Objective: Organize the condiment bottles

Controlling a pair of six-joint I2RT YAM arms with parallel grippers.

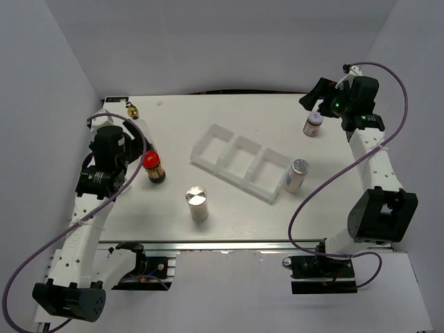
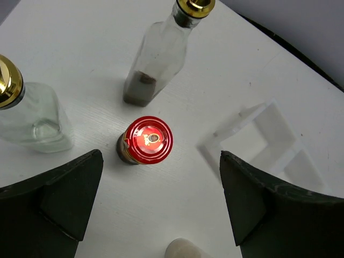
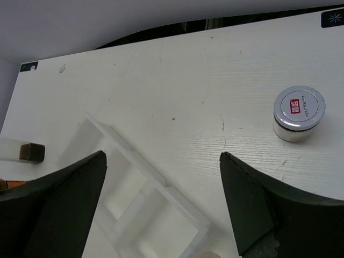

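The dark red-lidded jar (image 1: 154, 166) (image 2: 149, 138) stands at the table's left. My left gripper (image 1: 136, 154) (image 2: 161, 174) hovers open above and just short of it, with nothing between the fingers. Two clear glass bottles with gold tops (image 2: 161, 54) (image 2: 27, 115) stand by the jar, one beyond it and one to its left; only one (image 1: 132, 109) shows in the top view. One silver-capped shaker (image 1: 197, 202) stands front centre. Another (image 1: 296, 175) stands by the tray's right end. The small white-lidded jar (image 1: 313, 123) (image 3: 299, 110) stands back right. My right gripper (image 1: 316, 96) (image 3: 162, 156) is open and empty above it.
The white three-compartment tray (image 1: 239, 161) (image 2: 269, 140) (image 3: 140, 199) lies diagonally at the table's middle, its compartments holding nothing. White walls close in the table at the back and both sides. Purple cables loop beside each arm.
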